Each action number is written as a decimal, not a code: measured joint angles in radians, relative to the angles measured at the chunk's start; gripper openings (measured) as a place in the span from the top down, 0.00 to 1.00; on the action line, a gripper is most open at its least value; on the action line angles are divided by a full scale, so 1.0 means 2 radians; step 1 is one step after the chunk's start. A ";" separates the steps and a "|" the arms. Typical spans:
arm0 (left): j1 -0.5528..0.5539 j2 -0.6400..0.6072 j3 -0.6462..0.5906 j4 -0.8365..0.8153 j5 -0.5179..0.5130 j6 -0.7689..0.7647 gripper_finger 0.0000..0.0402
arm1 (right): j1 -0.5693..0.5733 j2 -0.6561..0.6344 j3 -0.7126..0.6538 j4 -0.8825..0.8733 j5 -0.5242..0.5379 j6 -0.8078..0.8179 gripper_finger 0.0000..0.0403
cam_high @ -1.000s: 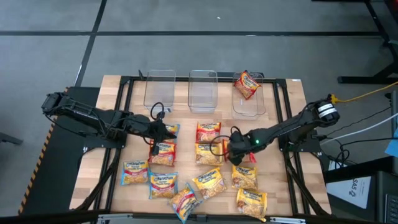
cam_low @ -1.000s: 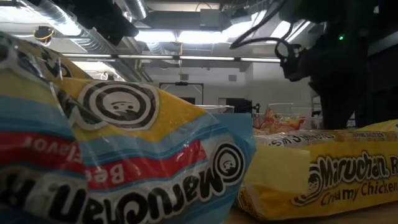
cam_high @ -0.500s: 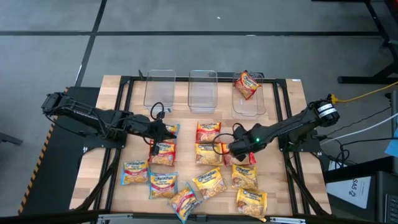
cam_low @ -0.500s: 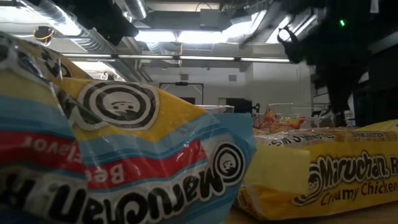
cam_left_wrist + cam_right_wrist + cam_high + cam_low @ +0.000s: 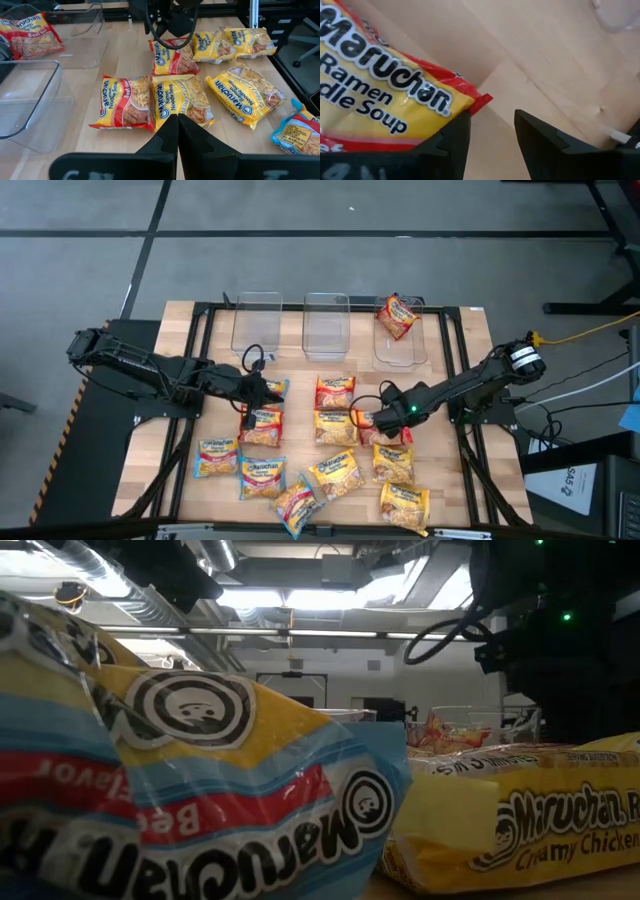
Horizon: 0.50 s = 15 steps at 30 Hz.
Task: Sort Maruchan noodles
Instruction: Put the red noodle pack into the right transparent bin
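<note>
From above, a wooden table (image 5: 190, 320) carries three clear bins along its far edge: the left bin (image 5: 256, 323) and middle bin (image 5: 326, 325) hold nothing, and the right bin (image 5: 400, 340) holds one red-trimmed packet (image 5: 397, 315). The other Maruchan noodles (image 5: 335, 472) lie scattered flat across the middle and near part of the table. The left gripper (image 5: 270, 392) reaches in from the left, just beside a blue-trimmed packet (image 5: 276, 388). The right gripper (image 5: 402, 409) comes in from the right, low over a red packet (image 5: 378, 431) in the middle row.

At table height, a blue and red beef packet (image 5: 200, 800) fills the foreground beside a yellow creamy chicken packet (image 5: 520, 825). A dark arm hangs at the upper right.

The left wrist view shows that gripper's (image 5: 177, 131) fingers pressed together, holding nothing, above a red beef packet (image 5: 124, 102) and a yellow packet (image 5: 181, 100) lying side by side.

The right wrist view shows that gripper's (image 5: 492, 131) fingers standing apart over bare wood, one finger (image 5: 451, 142) at the corner of a red-trimmed packet (image 5: 385, 95); nothing lies between them.
</note>
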 joint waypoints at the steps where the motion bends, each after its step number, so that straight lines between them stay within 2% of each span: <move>1: 0.000 0.000 0.000 0.000 0.000 0.000 1.00 | -0.002 0.000 0.000 -0.002 0.004 0.000 0.61; 15: 0.000 0.000 0.000 0.000 -0.009 0.000 1.00 | -0.007 -0.014 0.000 0.026 -0.022 0.024 0.61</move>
